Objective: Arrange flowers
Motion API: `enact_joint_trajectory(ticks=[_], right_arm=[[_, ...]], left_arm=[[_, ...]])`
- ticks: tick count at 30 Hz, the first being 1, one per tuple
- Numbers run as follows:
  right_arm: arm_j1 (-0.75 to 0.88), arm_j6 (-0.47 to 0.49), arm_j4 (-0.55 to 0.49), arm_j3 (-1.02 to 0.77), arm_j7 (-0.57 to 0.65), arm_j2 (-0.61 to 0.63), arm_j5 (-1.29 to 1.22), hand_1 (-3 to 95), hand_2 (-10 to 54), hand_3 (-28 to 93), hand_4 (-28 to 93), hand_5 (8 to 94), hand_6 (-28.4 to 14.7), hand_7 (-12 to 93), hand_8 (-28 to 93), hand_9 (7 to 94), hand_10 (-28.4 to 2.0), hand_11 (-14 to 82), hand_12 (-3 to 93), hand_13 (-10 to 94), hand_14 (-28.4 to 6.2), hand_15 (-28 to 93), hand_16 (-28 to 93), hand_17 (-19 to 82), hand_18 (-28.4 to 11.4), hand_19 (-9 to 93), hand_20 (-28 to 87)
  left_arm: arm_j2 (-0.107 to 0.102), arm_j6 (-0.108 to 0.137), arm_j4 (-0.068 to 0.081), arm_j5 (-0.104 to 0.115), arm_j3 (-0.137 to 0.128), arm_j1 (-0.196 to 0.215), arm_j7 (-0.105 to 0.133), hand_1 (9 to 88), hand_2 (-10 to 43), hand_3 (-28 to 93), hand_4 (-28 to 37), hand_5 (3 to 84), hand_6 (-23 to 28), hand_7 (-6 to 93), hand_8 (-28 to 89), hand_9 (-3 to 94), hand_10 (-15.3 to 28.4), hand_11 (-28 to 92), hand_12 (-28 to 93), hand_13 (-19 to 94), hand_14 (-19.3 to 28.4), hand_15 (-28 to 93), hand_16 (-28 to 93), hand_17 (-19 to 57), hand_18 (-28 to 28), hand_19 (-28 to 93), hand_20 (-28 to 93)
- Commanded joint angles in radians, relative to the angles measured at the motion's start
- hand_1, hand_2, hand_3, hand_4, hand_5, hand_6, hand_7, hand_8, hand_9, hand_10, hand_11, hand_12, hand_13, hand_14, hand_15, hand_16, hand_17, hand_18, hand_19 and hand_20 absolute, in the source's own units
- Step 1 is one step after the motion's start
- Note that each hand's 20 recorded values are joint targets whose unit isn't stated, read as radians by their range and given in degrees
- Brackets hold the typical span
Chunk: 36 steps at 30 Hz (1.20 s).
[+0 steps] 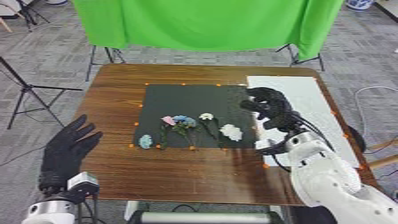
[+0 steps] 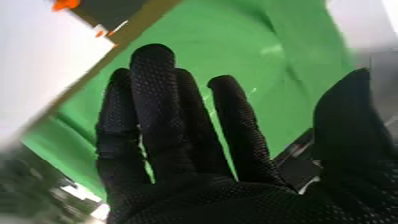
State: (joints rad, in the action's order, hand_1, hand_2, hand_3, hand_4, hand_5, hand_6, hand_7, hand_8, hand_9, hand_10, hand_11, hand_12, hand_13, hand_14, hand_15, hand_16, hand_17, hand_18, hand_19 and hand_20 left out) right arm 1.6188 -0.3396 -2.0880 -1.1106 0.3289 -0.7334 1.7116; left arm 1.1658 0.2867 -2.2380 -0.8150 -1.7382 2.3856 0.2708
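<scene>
Head view: flowers [image 1: 184,120] on black mat [image 1: 182,97]; left hand [image 1: 64,152] near left, fingers open; right hand [image 1: 277,112] at right. Wrist view: fingers [image 2: 158,105] straight.

So the flowers [image 1: 184,120] are pink, blue and white, mat [image 1: 182,100] is dark grey, table [image 1: 195,175] brown woodgrain, cloth [image 1: 204,25] super green.

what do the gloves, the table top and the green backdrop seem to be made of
The glove looks like matte black fabric, likely a knit, going by its fine dotted texture. The table top seems to be wood or a wood-look laminate with a slight sheen, given its brown streaky grain. The backdrop is probably matte green cloth, since it hangs in soft folds.
</scene>
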Motion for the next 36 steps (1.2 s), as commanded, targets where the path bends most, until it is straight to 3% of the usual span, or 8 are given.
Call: enact_joint_trajectory(ticks=[1, 7, 9, 12, 15, 19, 28, 36], right_arm=[[0.245, -0.087, -0.04, -0.186, -0.185, -0.06, -0.324, 12.2, 10.0, 93, -28, 42.0, -6.0, 20, -15, 46.2, -20.2, 19.4, 13.1, 45, -20.1, 59, 3, 14, -22.4, 70, 22], [0.356, 0.015, -0.046, -0.373, -0.296, -0.127, -0.654, 11.7, 10.5, 93, -26, 40.9, -4.7, 21, -16, 45.1, -18.6, 16.1, 12.5, 41, -20.4, 38, 8, 11, -21.4, 59, 20], [0.37, 0.055, -0.044, -0.43, -0.261, -0.152, -0.701, 12.0, 10.4, 93, -25, 40.8, -4.3, 21, -16, 45.3, -18.0, 15.5, 12.4, 40, -20.8, 35, 9, 11, -21.2, 57, 20], [0.403, 0.077, -0.054, -0.504, -0.235, -0.182, -0.739, 13.5, 10.2, 93, -19, 42.1, -3.8, 21, -16, 47.1, -17.8, 16.8, 12.9, 40, -20.8, 38, 11, 10, -21.3, 58, 21], [0.403, 0.154, -0.044, -0.564, -0.235, -0.202, -0.785, 13.8, 10.1, 93, -19, 43.8, -3.5, 22, -16, 48.6, -17.7, 17.8, 13.0, 40, -20.5, 39, 11, 10, -21.3, 58, 22], [0.392, 0.283, -0.026, -0.621, -0.201, -0.225, -0.793, 14.1, 9.4, 93, -19, 44.8, -3.0, 22, -16, 49.5, -17.8, 17.7, 12.8, 42, -20.3, 39, 11, 10, -21.4, 57, 22], [0.425, 0.21, -0.018, -0.603, -0.265, -0.178, -0.831, 14.8, 8.7, 93, -19, 44.2, -0.8, 21, -16, 49.8, -16.6, 15.7, 12.3, 41, -20.3, 37, 10, 9, -21.6, 56, 23], [0.423, 0.184, -0.015, -0.548, -0.292, -0.166, -0.837, 15.3, 8.8, 93, -20, 42.2, 0.1, 21, -16, 48.1, -16.0, 14.2, 12.5, 40, -20.4, 34, 11, 9, -21.4, 55, 23]], left_arm=[[-0.001, -0.039, 0.006, -0.017, -0.013, 0.017, 0.032, 22.7, 5.2, 82, -23.4, 38.3, 8.9, 14.4, -10, 33.5, 17.2, 22, 9, 28, 24.7, 46, -9, -7.4, 25.0, 57, 17], [-0.008, -0.048, -0.002, -0.021, -0.024, 0.021, 0.053, 21.9, 4.9, 82, -24.0, 38.0, 8.6, 14.6, -10, 33.5, 16.9, 21, 10, 28, 24.3, 43, -7, -8.8, 24.4, 53, 12], [-0.001, -0.044, -0.012, -0.024, -0.033, 0.029, 0.031, 21.8, 4.9, 82, -24.1, 37.9, 8.6, 14.8, -10, 34.1, 17.3, 22, 10, 27, 24.5, 43, -7, -9.0, 24.3, 53, 12], [0.016, -0.084, -0.022, -0.045, -0.064, 0.013, -0.048, 21.9, 4.8, 82, -24.2, 37.7, 8.5, 15.2, -10, 35.3, 18.4, 25, 11, 27, 25.2, 46, -6, -9.2, 24.2, 54, 11], [0.023, -0.117, -0.012, -0.05, -0.079, -0.005, -0.074, 21.9, 4.7, 82, -24.2, 37.4, 8.4, 14.9, -10, 35.3, 18.5, 25, 11, 27, 25.2, 46, -6, -9.3, 24.4, 54, 10], [0.026, -0.101, -0.016, -0.035, -0.085, 0.01, -0.058, 21.8, 4.4, 82, -24.1, 36.9, 8.3, 14.7, -10, 35.2, 18.4, 25, 10, 26, 25.3, 46, -7, -9.5, 24.7, 54, 10], [0.011, -0.073, -0.002, -0.017, -0.055, -0.01, -0.032, 21.8, 4.2, 82, -24.0, 34.7, 7.2, 14.4, -10, 33.9, 17.5, 22, 10, 26, 24.9, 44, -7, -9.3, 25.3, 54, 8], [0.001, -0.078, 0.03, -0.011, -0.018, -0.065, -0.049, 22.3, 4.2, 82, -24.0, 34.9, 7.1, 14.5, -11, 33.5, 17.1, 21, 10, 26, 24.7, 43, -7, -9.0, 25.4, 54, 6]])
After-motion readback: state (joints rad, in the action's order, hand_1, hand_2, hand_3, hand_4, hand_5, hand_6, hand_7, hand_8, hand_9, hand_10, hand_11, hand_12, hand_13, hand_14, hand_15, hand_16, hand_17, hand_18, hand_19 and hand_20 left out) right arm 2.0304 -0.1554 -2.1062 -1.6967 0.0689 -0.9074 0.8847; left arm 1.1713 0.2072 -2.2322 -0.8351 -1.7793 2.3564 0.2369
